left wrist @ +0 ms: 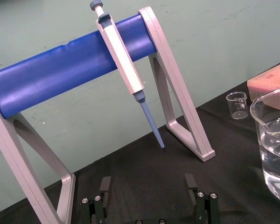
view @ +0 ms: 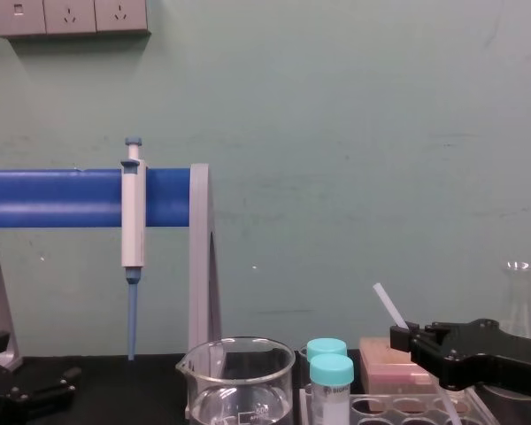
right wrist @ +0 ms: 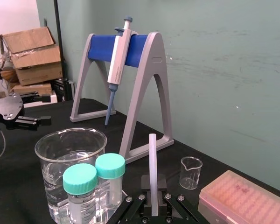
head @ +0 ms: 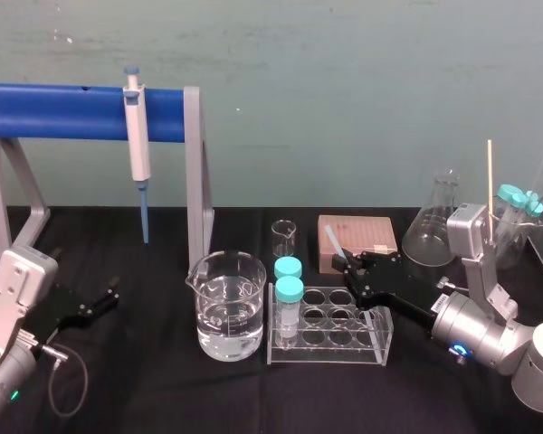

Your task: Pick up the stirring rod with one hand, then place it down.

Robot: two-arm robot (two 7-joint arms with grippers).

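Right gripper [head: 349, 265] pinches the rod [head: 334, 242] in its upper part. The rod is tilted, its free end up and leaning toward the robot's left, and its lower part still stands in the right side of the rack [head: 330, 330], just in front of the pink box [head: 357, 237]. In the right wrist view the rod [right wrist: 152, 163] sticks straight out between the pressed fingers [right wrist: 130, 205]. Its held part is hidden, so how much is clamped can't be told. Left gripper [head: 95, 303] is parked on the bench [head: 145, 389] at far left with its fingers spread and nothing between them. The fingers have just closed, and the lift out of the rack and the put-down are left. To do it well, it should carry the rod up out of the rack to a bare patch of bench, staying clear of the capped tubes [head: 289, 289] and the beaker [head: 226, 307]. It should bring the rod near flat and lower slowly until it touches, then let go. Dropped from height, a round rod likely rolls. It should keep a firm pinch, since the thin smooth rod may swivel in the grip.
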